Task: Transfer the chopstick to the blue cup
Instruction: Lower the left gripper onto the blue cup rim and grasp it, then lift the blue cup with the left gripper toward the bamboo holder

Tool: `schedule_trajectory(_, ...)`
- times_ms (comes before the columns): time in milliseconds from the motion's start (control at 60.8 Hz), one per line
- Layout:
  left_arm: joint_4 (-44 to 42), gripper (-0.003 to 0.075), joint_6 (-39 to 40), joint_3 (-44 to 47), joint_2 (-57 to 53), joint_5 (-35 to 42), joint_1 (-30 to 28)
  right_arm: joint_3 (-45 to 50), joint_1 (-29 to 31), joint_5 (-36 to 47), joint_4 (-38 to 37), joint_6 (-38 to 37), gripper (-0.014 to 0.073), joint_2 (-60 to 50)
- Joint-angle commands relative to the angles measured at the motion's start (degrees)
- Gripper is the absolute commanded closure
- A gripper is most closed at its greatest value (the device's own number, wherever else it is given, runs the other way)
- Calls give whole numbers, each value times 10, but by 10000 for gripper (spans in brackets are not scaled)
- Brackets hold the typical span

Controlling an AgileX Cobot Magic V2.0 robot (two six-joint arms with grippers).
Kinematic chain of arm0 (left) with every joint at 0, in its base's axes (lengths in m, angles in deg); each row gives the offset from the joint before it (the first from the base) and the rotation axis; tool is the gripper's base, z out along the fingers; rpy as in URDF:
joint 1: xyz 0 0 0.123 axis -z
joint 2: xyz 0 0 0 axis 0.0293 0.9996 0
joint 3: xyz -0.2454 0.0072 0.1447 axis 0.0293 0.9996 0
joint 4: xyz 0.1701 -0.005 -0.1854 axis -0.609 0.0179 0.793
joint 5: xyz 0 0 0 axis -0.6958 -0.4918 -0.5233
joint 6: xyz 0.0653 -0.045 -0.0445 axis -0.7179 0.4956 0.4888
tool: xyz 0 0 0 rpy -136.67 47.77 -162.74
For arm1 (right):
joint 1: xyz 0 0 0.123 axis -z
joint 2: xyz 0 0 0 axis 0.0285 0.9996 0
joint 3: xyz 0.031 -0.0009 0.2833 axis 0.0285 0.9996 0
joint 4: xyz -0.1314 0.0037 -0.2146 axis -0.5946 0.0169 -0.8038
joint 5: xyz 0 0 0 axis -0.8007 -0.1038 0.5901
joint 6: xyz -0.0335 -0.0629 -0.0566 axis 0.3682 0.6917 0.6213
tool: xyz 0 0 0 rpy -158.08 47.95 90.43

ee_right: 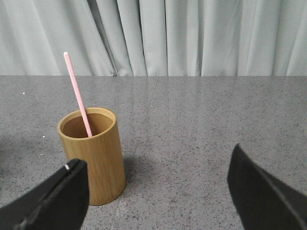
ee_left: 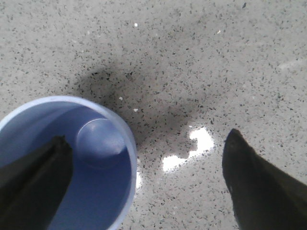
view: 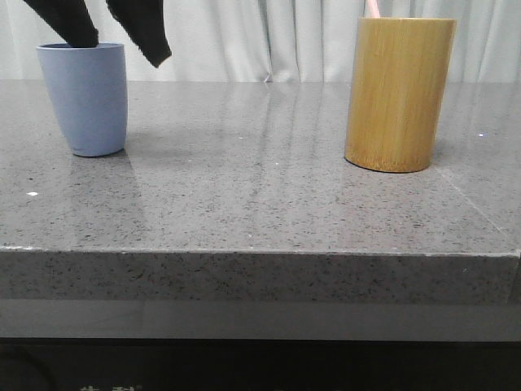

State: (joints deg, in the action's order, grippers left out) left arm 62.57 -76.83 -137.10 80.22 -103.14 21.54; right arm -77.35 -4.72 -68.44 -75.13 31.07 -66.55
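The blue cup [view: 85, 98] stands at the table's left; seen from above it holds nothing [ee_left: 100, 139]. My left gripper [view: 122, 49] hangs open just above it [ee_left: 146, 139]: one finger is over the cup's mouth, the other is outside the rim, over the table. At the right, a single pink chopstick [ee_right: 76, 93] leans inside the taller bamboo cylinder [ee_right: 96, 158]. Only its tip [view: 372, 8] shows above the cylinder [view: 399, 94] in the front view. My right gripper [ee_right: 157, 158] is open, holds nothing, and is apart from the cylinder. It is out of the front view.
Both containers stand on a grey speckled stone tabletop [view: 260, 179], whose front edge [view: 260, 252] runs across the front view. A pale curtain [ee_right: 192, 33] hangs behind the table. Bare stone lies between the two containers.
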Motion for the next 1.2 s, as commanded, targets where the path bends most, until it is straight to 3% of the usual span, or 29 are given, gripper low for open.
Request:
schedule_trajectory(0,1,100,0,-19,-12,20,4,-19,3,46,3,4,-10,8)
schedule_trajectory(132,1,106,0,-19,1,17,4,-19,3,46,3,4,-10,8)
schedule_trajectory(214,1,148,0,-19,6,14,4,-19,3,46,3,4,-10,8)
schedule_trajectory(691,-10,730,0,-19,7,17,4,-19,3,46,3,4,-10,8)
schedule_trajectory(1036,-3,739,0,-63,6,-30,6,-19,3,46,3,4,-10,8)
schedule_trajectory(1184,72,739,0,-110,6,-30,8,-19,3,44,3,4,-10,8)
